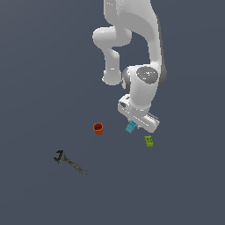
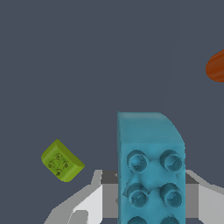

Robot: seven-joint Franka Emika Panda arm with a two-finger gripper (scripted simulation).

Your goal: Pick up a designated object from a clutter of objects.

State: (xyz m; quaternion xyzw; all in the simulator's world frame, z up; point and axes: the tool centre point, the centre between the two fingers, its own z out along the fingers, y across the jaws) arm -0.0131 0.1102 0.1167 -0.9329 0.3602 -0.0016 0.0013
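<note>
The teal-blue studded brick (image 1: 131, 127) sits between the fingers of my gripper (image 1: 132, 125), just under the white hand. In the wrist view the brick (image 2: 151, 166) fills the space between the two fingers, studs facing the camera, and the gripper (image 2: 151, 199) is shut on its sides. The brick looks held a little above the floor. The lime-green brick (image 1: 149, 141) lies on the floor close by, toward the exterior view's right; it also shows in the wrist view (image 2: 62, 160).
A small orange-red cup (image 1: 98, 128) stands to the exterior view's left of the gripper; its edge shows in the wrist view (image 2: 216, 65). A dark grey wrench (image 1: 70, 162) lies further to the exterior view's left, lower in that view. The floor is plain dark grey.
</note>
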